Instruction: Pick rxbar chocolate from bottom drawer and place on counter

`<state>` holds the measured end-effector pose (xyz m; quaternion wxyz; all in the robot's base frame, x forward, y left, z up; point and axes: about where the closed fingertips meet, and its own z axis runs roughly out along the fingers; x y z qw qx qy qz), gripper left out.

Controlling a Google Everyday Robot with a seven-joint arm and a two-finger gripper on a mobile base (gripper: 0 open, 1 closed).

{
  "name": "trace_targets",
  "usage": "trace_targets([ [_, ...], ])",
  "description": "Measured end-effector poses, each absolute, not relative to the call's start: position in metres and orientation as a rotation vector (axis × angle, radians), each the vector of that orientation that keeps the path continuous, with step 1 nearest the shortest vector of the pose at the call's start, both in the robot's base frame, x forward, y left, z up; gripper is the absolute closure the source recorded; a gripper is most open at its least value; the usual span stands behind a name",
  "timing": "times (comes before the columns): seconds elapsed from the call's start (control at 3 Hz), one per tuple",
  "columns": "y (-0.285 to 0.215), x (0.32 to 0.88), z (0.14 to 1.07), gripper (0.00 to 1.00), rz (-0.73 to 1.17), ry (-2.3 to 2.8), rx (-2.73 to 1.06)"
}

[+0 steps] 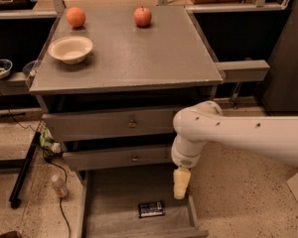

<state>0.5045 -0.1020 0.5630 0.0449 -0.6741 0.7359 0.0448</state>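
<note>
Pointing straight down, the gripper (181, 183) hangs over the right side of the open bottom drawer (109, 202), just in front of the shut middle drawer (120, 157). I cannot tell if it is open or closed. The bar is not in it.

The rxbar (151, 209) lies flat on the drawer floor, close to the drawer's front edge. It sits a little to the left of the gripper and nearer the front. The two are near but not touching.

The drawer is pulled out so the bar can be reached from above. I think the gripper points down because the drawer has walls, so the top is the only way in. The white arm (238, 133) comes in from the right, below the front edge of the counter (154, 58), so it does not bump it.

On the counter, a bowl (70, 49) sits near the left edge. An orange (75, 17) is at the back left corner, and an apple (143, 16) is by the back edge. The front right part looks like a good spot for the bar.

The job has hardly begun, I think. Next the gripper should slide left and forward, then go down. The bar is thin and flat, so it may be hard to pinch. The drawer's right wall is close too.
</note>
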Motion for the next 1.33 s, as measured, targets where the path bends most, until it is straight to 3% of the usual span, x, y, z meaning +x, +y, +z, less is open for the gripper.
trace_targets([
  [1.33,-0.080,0.512,0.434,0.00,0.239,2.328,-2.096],
])
